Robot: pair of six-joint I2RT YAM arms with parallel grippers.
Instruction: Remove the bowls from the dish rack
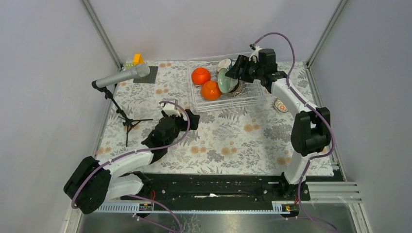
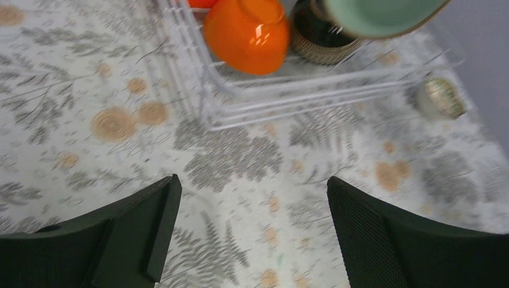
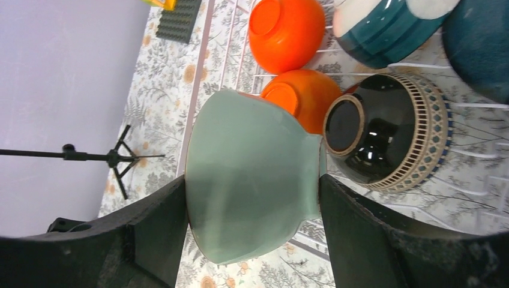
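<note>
Facing left, mint bowl (image 3: pixel 252 180) on edge

The clear wire-grid dish rack (image 1: pixel 233 103) is set at the far middle of the fern-printed table (image 1: pixel 233 141); a bright orange round bowl (image 1: pixel 200 75) is lodged at its left end, a second orange bowl (image 1: pixel 211 90) just before it; a dark brown ribbed bowl (image 3: pixel 384 141) is lodged right of that one (a teal glazed bowl (image 3: pixel 384 30) behind it); the pale mint green bowl (image 1: pixel 224 80) is held over the rack between the fingers of the right gripper (image 1: pixel 232 74); a small round patterned dish (image 1: pixel 280 105) is placed on the table just right of the rack.

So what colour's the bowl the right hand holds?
Mint green bowl; right wrist view shows it best.
</note>
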